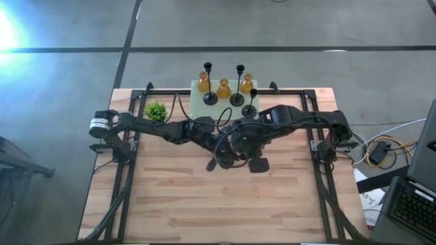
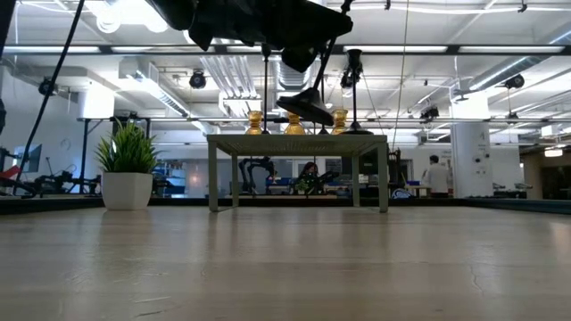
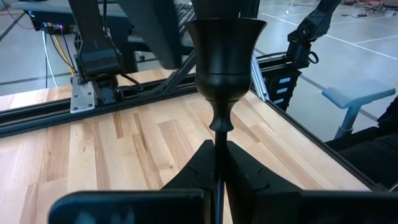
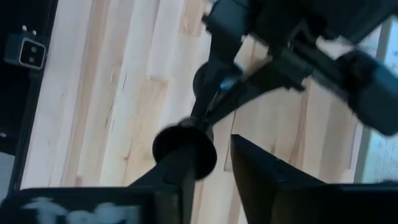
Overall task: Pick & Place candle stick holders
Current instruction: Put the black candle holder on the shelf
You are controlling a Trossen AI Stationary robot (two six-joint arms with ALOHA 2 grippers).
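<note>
The table is a pale wooden butcher-block slab with visible plank seams, framed by black metal rails, and fills the centre and lower half of the high view. Two dark jointed arms reach in from the left and right edges and meet just above the frame's centre.

At the upper centre of the high view sits the mint-green perforated stand, a small flat-topped platform on four legs. On and around it stand three slim black holders with round domed bases, thin stems and small cups, and three short amber holders, translucent and glossy. A small green potted plant in a white pot sits to the stand's left.

The left end effector is closed on the thin stem of a fourth black holder, clamping it just below the matte, goblet-shaped cup, which rises straight above the fingers in the left wrist view. In the low view this holder hangs tilted in the upper centre, its domed base well clear of the table.

The right end effector is at the same holder: its fingers stand parted, with the holder's round part touching one finger and a gap to the other.
</note>
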